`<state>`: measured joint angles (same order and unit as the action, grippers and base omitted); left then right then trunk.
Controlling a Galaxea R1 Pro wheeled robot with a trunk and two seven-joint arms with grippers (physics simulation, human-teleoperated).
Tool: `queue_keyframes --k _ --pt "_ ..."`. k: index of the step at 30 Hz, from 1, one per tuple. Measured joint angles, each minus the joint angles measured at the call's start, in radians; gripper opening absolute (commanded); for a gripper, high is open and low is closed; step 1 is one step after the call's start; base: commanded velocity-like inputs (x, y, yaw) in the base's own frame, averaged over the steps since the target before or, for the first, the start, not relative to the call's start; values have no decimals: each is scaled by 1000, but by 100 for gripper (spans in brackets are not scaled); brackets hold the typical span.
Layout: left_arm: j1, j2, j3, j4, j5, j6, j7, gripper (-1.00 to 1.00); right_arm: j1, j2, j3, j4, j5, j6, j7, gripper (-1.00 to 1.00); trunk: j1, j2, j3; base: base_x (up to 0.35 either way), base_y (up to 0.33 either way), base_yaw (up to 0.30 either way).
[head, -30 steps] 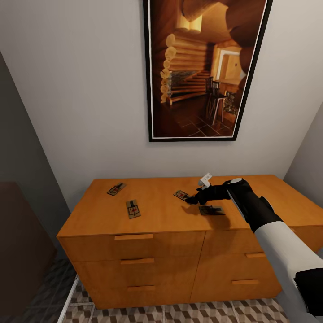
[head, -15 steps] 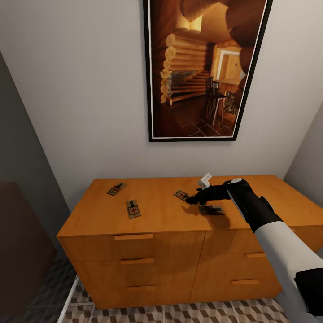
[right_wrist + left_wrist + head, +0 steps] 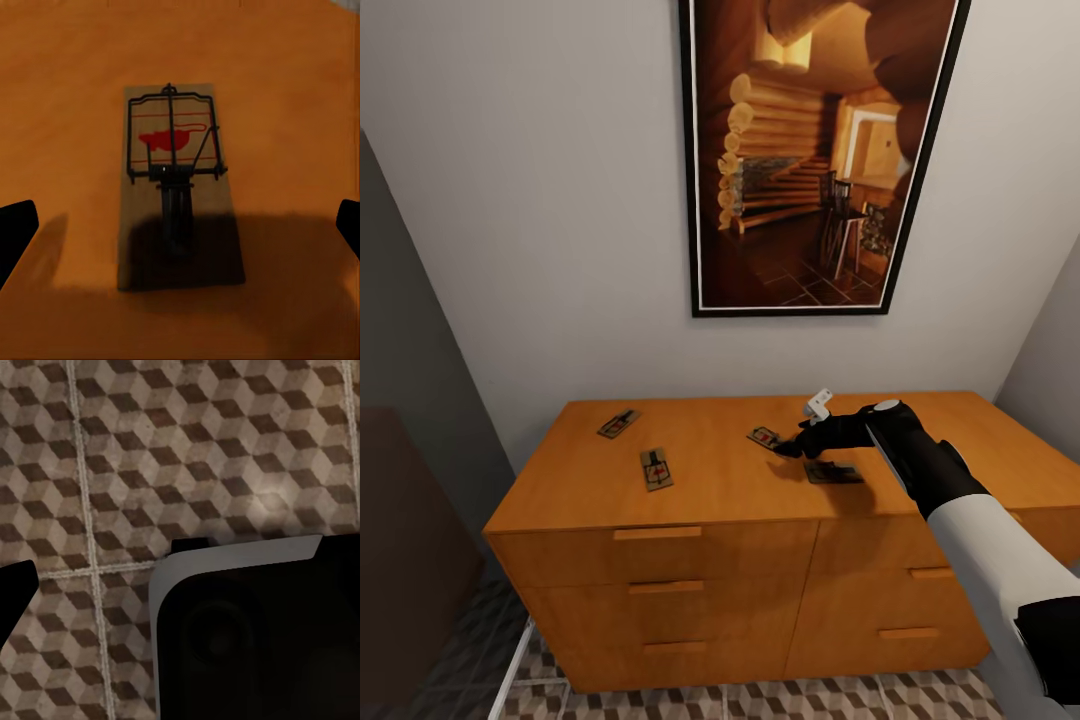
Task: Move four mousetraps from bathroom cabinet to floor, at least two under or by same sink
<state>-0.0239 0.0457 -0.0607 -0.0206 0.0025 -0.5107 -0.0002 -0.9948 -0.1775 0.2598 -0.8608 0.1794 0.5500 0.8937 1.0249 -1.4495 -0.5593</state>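
Black and matte, the right gripper (image 3: 792, 447) hovers low over the smooth orange-brown wooden cabinet (image 3: 710, 560), its fingers spread wide apart with nothing between them; in the right wrist view the two dark fingertips (image 3: 16, 232) sit at opposite edges of the picture. Between them lies one of the four mousetraps (image 3: 178, 187), a flat rectangular pale-wood board carrying a thin dark wire frame, a dark central spring bar and a red patch, its near half in the gripper's shadow. On the cabinet top this trap (image 3: 764, 437) lies just left of the gripper tips. A second trap (image 3: 832, 472) rests nearer the front edge, just below the black forearm. Two more sit well apart on the left half of the top: one (image 3: 656, 468) nearer the front, one (image 3: 618, 424) farther back and to the left.

Matching wooden bar handles (image 3: 657, 533) run across the drawer fronts. A tall black-framed picture of a log-cabin interior (image 3: 820, 150) hangs on the plain pale wall above.

The left gripper's state cannot be told; the left wrist view shows a dark, rounded housing with a pale rim (image 3: 255, 630) over the bathroom floor (image 3: 150, 457), square tiles printed with brown, beige and white cubes and pale grout lines.
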Motion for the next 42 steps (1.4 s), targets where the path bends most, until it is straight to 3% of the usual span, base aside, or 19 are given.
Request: queue_keyframes --k 30,42 --pt "0 0 0 0 0 0 0 100 0 -1 0 13 1 -7 0 100 0 0 0 18 0 0" --pt "0 0 0 0 0 0 0 100 0 0 0 47 2 -22 -1 100 0 0 -12 0 0 0"
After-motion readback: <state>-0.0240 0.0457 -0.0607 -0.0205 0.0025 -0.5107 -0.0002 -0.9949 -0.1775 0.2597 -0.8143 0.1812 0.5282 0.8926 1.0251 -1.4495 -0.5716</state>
